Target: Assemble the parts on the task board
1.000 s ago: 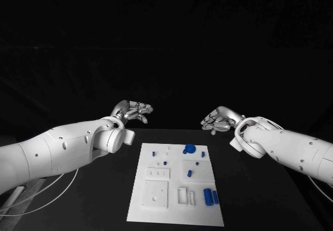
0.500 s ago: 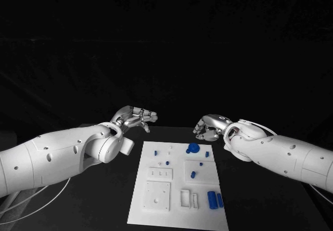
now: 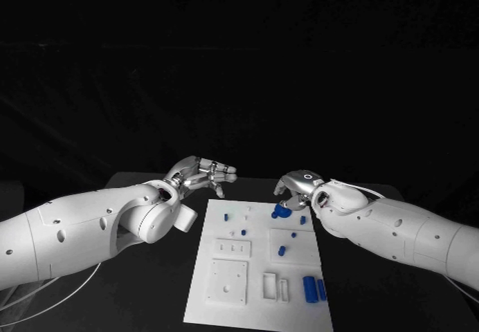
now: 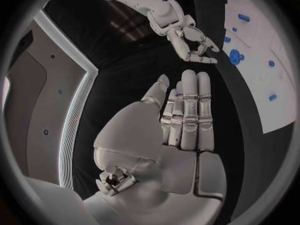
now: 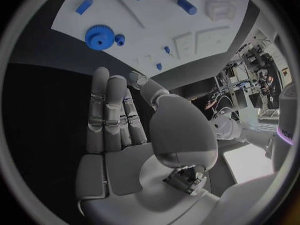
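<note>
The white task board (image 3: 228,243) lies lengthwise in the middle of the black table. A blue gear (image 3: 280,211) sits near its far right corner, with small blue pieces (image 3: 226,216) around it and two blue cylinders (image 3: 309,284) near the front right. My right hand (image 3: 296,188) is down low just beyond the gear, its fingers bent and holding nothing, as the right wrist view shows (image 5: 115,115). That view also has the gear (image 5: 98,36) ahead of the fingertips. My left hand (image 3: 205,173) hovers off the board's far left corner, fingers extended and empty (image 4: 184,115).
White recessed blocks (image 3: 226,281) and slots (image 3: 269,285) stand on the near half of the board. Bare black table (image 3: 379,290) flanks the board on both sides. A white cable (image 3: 60,294) loops under my left arm.
Both hands have drawn in toward the board's far end. The right hand has come down and left to just beyond the blue gear. The head view has shifted as well.
</note>
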Tool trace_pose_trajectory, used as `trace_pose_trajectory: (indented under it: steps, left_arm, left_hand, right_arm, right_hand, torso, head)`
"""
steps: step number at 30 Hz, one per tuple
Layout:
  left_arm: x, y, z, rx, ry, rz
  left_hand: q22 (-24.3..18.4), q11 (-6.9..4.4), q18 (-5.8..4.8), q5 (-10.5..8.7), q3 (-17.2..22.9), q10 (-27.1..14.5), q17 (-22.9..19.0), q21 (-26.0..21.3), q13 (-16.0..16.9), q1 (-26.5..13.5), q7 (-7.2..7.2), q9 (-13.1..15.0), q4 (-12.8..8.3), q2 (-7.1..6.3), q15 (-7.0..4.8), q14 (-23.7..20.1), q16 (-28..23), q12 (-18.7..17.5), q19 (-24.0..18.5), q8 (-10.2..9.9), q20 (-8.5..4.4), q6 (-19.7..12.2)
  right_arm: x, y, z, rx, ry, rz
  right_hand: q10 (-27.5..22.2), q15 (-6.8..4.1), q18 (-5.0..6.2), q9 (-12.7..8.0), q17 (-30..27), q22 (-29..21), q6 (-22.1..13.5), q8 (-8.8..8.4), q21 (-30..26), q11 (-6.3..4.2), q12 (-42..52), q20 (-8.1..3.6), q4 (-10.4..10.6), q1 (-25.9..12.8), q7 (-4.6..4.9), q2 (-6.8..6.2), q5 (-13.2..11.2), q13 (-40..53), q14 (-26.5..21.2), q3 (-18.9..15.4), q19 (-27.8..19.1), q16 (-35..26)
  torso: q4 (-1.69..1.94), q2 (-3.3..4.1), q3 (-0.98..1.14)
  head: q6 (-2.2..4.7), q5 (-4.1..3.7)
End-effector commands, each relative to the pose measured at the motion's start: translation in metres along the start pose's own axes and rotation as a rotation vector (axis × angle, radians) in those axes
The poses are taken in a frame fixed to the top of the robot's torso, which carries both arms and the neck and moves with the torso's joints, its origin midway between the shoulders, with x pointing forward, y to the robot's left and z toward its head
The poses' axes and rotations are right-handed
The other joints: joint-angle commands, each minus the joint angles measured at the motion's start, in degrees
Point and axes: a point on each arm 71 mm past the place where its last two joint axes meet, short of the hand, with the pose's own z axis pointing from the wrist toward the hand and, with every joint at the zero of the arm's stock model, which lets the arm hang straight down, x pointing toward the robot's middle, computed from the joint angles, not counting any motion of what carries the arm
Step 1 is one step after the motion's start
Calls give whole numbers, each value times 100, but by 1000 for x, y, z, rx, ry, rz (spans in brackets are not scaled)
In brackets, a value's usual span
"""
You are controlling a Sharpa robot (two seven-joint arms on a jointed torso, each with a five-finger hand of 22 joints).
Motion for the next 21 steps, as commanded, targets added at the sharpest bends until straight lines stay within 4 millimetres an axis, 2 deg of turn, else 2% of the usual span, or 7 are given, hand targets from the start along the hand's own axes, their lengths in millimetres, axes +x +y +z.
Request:
trace_pose_trajectory:
  steps: [1, 7, 11, 21]
  left_arm:
    - [4, -4, 0, 21, 40, 2]
    - [6, -6, 0, 23, 45, 2]
    - [6, -6, 0, 22, 47, 1]
    - [8, -7, 0, 23, 53, 0]
  left_hand:
    - [-9, -12, 37, 13, -17, -57, -9, -6, 5, -66, -6, 0, -48, 6, 28, 10, -23, -12, -19, 10, 7, -53]
    - [-12, -8, 39, 9, -29, -68, -16, -7, 3, -78, -4, 1, -63, 15, 30, 13, -28, -15, -12, 11, 9, -57]
    - [-15, -6, 40, 11, -38, -75, -18, -10, 4, -91, -2, 0, -66, 21, 31, 16, -30, -14, -10, 9, 10, -62]
    - [-24, -2, 41, 12, -59, -88, -27, -20, 4, -106, -2, 1, -75, 34, 34, 17, -39, -14, -5, 12, 14, -63]
  right_arm:
    - [2, 1, 2, 12, -21, -70]
    - [10, 3, 3, 16, -5, -83]
    - [15, 4, 3, 18, 12, -88]
    - [28, 1, 2, 29, 51, -101]
  right_hand:
    - [-91, 43, 127, -8, -20, 16, -74, -22, -65, 2, 7, 68, 12, 68, 5, -48, -33, -5, -3, -111, 3, 34]
    - [-167, 58, 178, -8, -78, 88, -92, -23, -239, 18, 5, 122, 55, 181, 2, -50, -84, -5, -25, -320, 89, 109]
    - [-117, 54, 184, -8, -92, 164, -52, -24, -291, 9, 4, 126, 40, 158, -6, -39, -94, -6, -33, -285, 102, 137]
    - [-70, 47, 178, -7, -118, 365, -2, -24, -395, -2, 5, 115, 8, 106, -8, -30, -117, -5, -43, -199, 120, 161]
  torso:
    - [32, 103, 3]
    - [54, 187, 11]
    - [63, 258, 16]
    - [91, 377, 15]
  head:
    - [21, -12]
    - [27, -37]
    - [56, -52]
    - [80, -78]
